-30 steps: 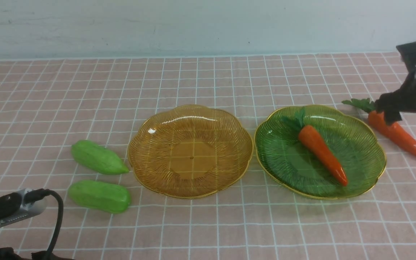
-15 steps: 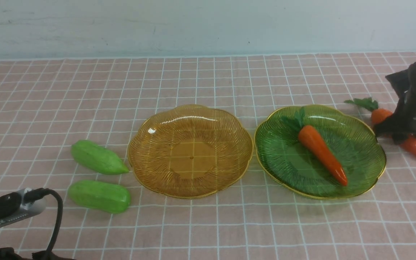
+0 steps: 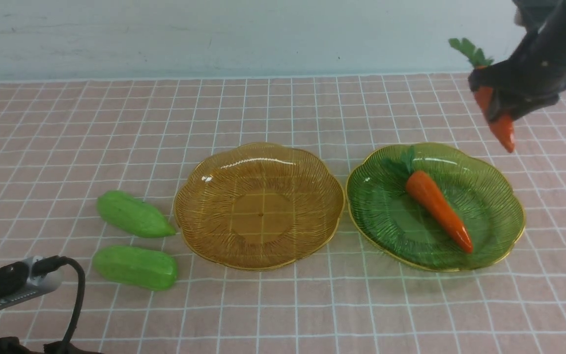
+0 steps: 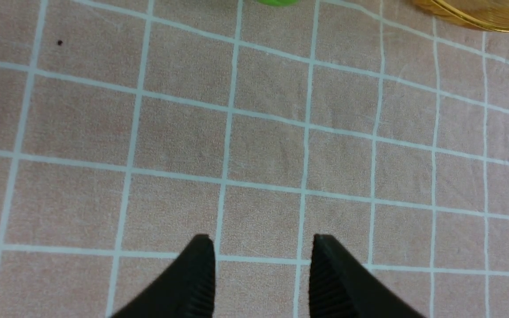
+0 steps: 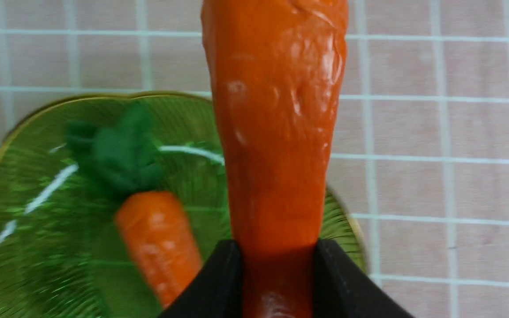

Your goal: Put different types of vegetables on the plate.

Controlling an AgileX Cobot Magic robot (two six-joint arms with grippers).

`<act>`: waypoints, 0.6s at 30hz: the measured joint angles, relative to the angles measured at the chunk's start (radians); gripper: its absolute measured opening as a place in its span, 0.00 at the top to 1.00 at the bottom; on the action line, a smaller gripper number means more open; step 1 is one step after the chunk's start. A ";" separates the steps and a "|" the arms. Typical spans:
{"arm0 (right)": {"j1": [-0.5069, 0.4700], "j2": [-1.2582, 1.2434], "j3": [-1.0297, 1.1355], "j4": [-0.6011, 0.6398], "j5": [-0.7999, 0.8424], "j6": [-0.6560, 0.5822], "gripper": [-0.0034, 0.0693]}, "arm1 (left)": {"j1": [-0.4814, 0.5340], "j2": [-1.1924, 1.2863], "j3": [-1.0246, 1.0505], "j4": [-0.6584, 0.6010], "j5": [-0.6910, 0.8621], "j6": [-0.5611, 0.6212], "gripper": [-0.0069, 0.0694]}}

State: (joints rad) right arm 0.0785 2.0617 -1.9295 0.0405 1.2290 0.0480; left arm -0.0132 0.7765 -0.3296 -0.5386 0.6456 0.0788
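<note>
- Orange, hanging tip-down in the front view, the lifted carrot [image 3: 503, 129] is clenched in the right tool [image 3: 501, 105], above the desk [image 3: 283, 314] beside the green plate [image 3: 511, 216]. Dropped there, it would merely double the plated carrot [image 3: 438, 209].
- Left wrist view: the left tool [image 4: 263, 249] gapes empty, with a gourd [image 4: 276, 1] well apart.
- Right wrist view: the lifted carrot [image 5: 276, 132] juts far past the pinching jaws, so it may pivot or slip.

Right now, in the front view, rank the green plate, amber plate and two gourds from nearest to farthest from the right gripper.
1. Green plate, on the right, nearest the right gripper that holds a carrot.
2. Amber plate, in the middle.
3. Pointed gourd and blunt gourd, far left; too close to call between them.
</note>
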 joint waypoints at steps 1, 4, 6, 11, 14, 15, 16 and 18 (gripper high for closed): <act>0.012 -0.007 0.015 0.025 0.000 -0.007 0.69 | 0.000 0.000 0.000 0.000 0.000 0.000 0.54; 0.045 -0.015 0.056 0.048 0.004 -0.022 0.69 | 0.000 0.000 0.000 -0.002 0.000 0.000 0.54; 0.066 -0.015 0.115 0.036 0.005 -0.034 0.69 | 0.000 0.000 0.000 -0.002 0.000 0.000 0.54; 0.070 -0.015 0.253 -0.040 0.006 -0.028 0.44 | 0.000 0.000 0.000 -0.002 0.000 0.000 0.54; 0.070 -0.015 0.269 -0.055 0.007 0.005 0.23 | 0.000 0.000 0.000 -0.002 0.000 0.000 0.53; 0.070 -0.015 0.269 -0.055 0.007 0.005 0.23 | 0.000 0.000 0.000 -0.002 0.000 0.000 0.53; 0.070 -0.016 0.270 -0.040 0.006 0.014 0.17 | 0.000 0.000 0.000 -0.002 0.000 0.000 0.51; 0.070 -0.046 0.280 0.008 0.003 0.021 0.10 | 0.000 0.000 0.000 -0.002 -0.001 0.000 0.47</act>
State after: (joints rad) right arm 0.1481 2.0152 -1.6498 0.0486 1.2321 0.0687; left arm -0.0132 0.7765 -0.3296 -0.5404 0.6446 0.0788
